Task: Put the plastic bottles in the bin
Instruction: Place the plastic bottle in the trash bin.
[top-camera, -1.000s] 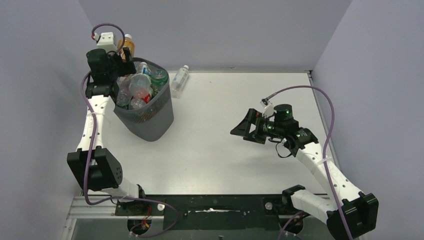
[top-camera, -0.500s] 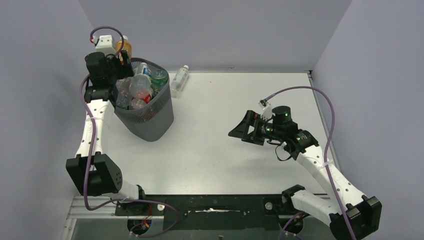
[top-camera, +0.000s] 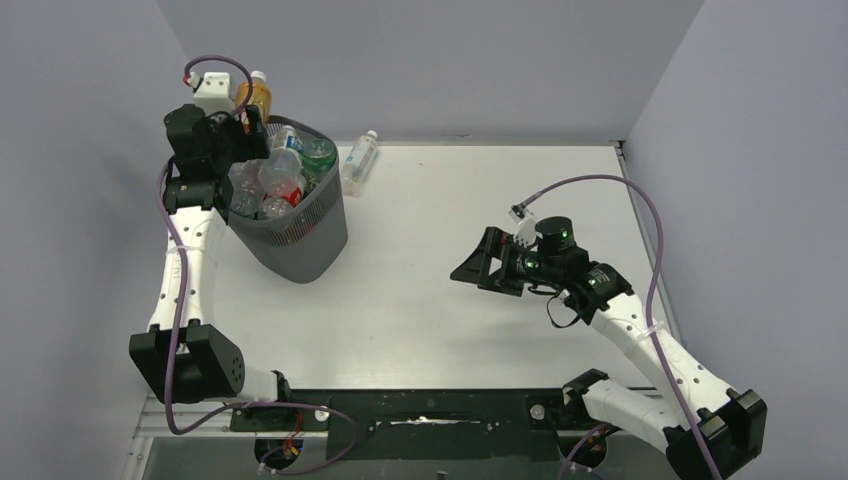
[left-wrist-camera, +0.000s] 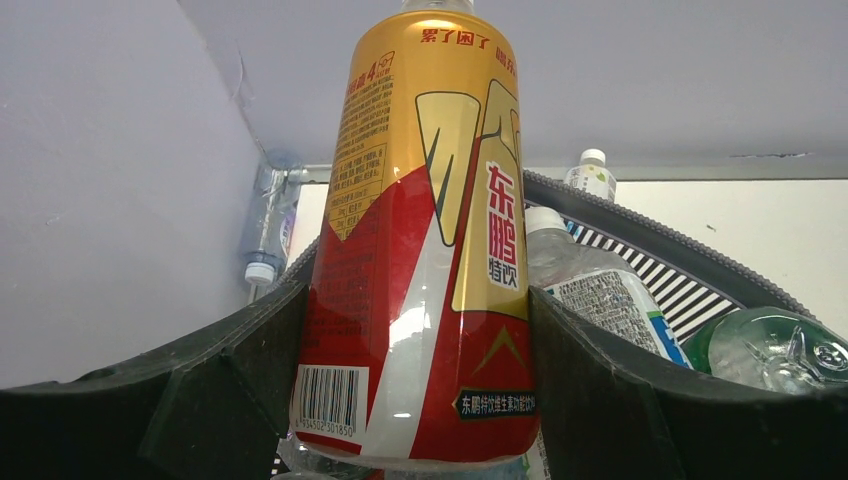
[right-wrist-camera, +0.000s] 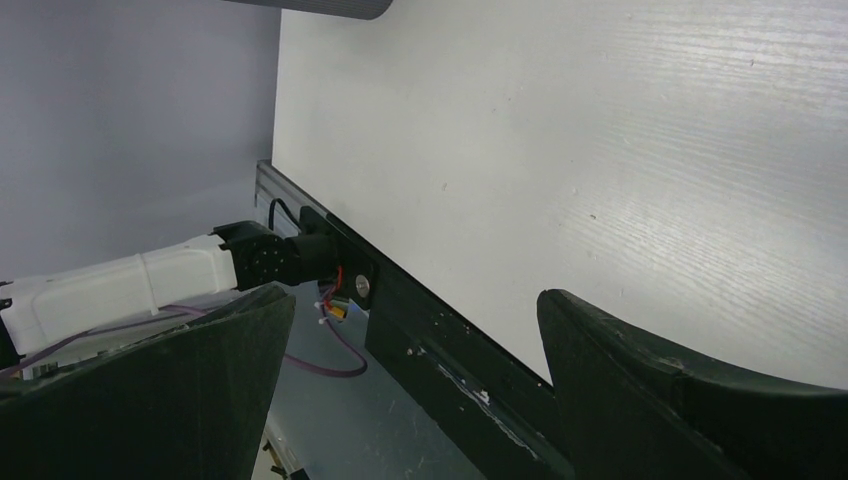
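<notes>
Left claw (left-wrist-camera: 415, 410) tightened on gold-red bottle (left-wrist-camera: 420, 230) above bin (top-camera: 300, 245), right claw (top-camera: 472, 262) apart.

The grey mesh bin (top-camera: 300, 250) stands upright at the far left, heaped with clear bottles (top-camera: 275, 178). A gold-and-red bottle (left-wrist-camera: 420, 250) is upright at its far-left rim. One capped bottle (top-camera: 359, 160) lies just right of it.
</notes>
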